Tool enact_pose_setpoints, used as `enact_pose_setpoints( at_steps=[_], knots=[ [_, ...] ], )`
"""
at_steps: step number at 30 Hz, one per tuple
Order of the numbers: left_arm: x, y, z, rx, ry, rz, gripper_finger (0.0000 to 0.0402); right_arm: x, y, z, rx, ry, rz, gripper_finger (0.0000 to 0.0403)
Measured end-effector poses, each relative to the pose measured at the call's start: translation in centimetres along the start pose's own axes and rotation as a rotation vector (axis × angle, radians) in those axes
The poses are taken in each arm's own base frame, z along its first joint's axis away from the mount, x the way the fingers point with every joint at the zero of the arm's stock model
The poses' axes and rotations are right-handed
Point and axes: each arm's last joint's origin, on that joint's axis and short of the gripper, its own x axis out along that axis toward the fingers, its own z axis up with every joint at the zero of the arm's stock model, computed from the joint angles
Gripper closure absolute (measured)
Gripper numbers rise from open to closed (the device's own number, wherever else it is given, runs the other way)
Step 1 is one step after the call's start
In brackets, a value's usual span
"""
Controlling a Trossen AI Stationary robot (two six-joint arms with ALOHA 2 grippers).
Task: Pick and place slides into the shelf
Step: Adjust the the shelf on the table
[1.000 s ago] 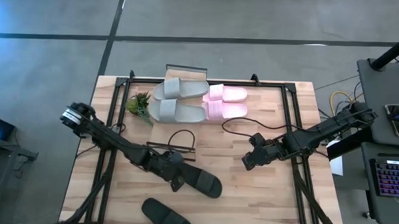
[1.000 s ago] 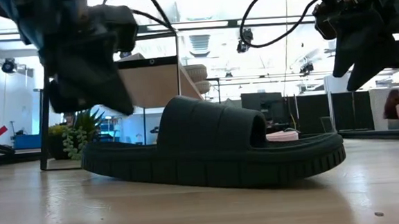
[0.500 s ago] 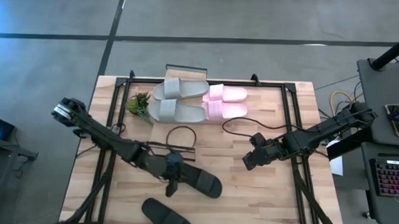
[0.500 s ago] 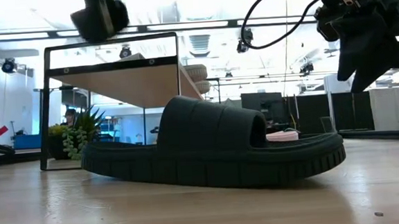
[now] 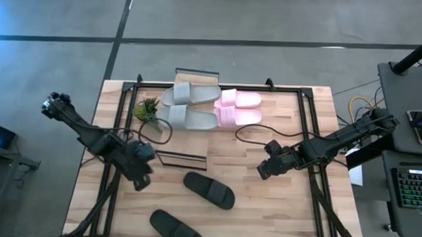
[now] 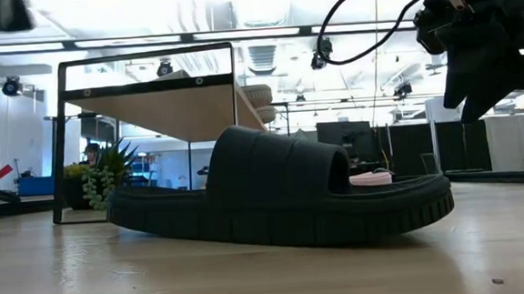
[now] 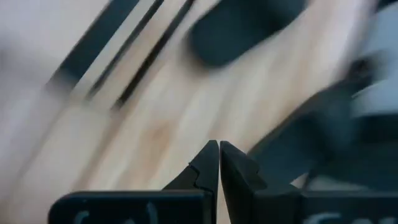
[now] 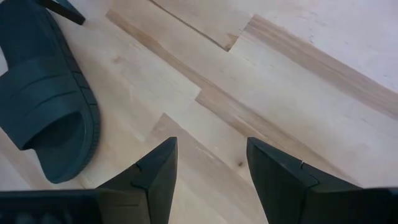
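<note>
Two black slides sit low in the high view: one at bottom edge, one centre, ridged sole. Left gripper pressed together; right gripper spread. Grey pair, pink pair top; only low view shows shelf standing.

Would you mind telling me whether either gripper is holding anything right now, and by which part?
Nothing is held. The left gripper is shut on nothing; the right gripper is open over bare wooden table.
</note>
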Motion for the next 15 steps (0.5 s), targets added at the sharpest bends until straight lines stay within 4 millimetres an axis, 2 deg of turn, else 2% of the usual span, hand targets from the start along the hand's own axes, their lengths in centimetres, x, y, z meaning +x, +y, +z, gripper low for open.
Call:
enact_pose_setpoints(
  at_steps=[2, 4, 6, 9, 15],
  knots=[
    [0.3, 1.0, -0.6, 0.001, 0.036, 0.146, 0.0401, 0.0, 0.0, 0.0, 0.0, -0.008, -0.003, 0.0218],
    [0.5, 1.9, -0.8, 0.02, -0.011, 0.298, 0.0401, 0.0, 0.0, 0.0, 0.0, -0.009, -0.002, 0.0218],
    [0.8, 2.2, -0.7, 0.047, -0.065, 0.376, 0.0402, 0.0, 0.0, 0.0, 0.0, -0.009, -0.004, 0.0218],
    [1.4, 2.5, -0.6, 0.072, -0.083, 0.397, 0.0402, 0.0, 0.0, 0.0, 0.0, -0.009, -0.005, 0.0218],
    [3.4, 2.5, -0.9, 0.055, -0.068, 0.324, 0.0402, 0.0, -0.1, 0.1, 0.001, -0.01, -0.009, 0.0218]
  ],
)
